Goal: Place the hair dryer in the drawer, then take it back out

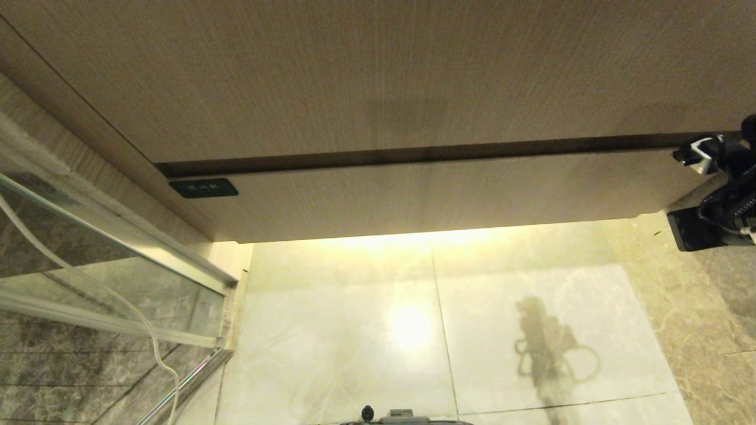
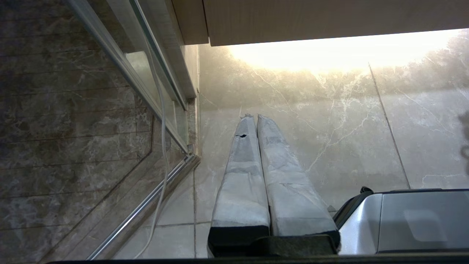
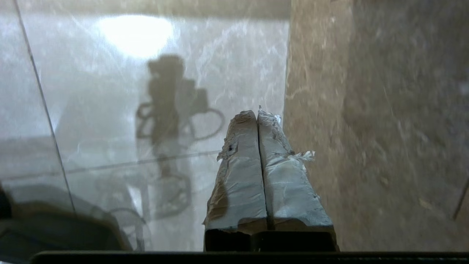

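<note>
The hair dryer is out of view in every frame. In the head view the wooden drawer front [image 1: 437, 195] stands flush under a dark gap, with a small black plate [image 1: 203, 188] at its left end. My right arm [image 1: 717, 195] shows at the right edge, beside the drawer's right end. In its wrist view the right gripper [image 3: 257, 114] is shut, its taped fingers [image 3: 242, 176] pressed together with nothing between them, pointing down at the floor. The left gripper [image 2: 255, 117] hangs parked over the floor tiles, also shut and empty.
A glass shower partition with a metal frame [image 1: 118, 260] stands on the left, and a thin white cord [image 1: 150, 330] hangs along it. Pale glossy tiles [image 1: 354, 330] lie below the cabinet, with brown marble [image 1: 697, 319] to the right. My base [image 2: 403, 220] shows beside the left gripper.
</note>
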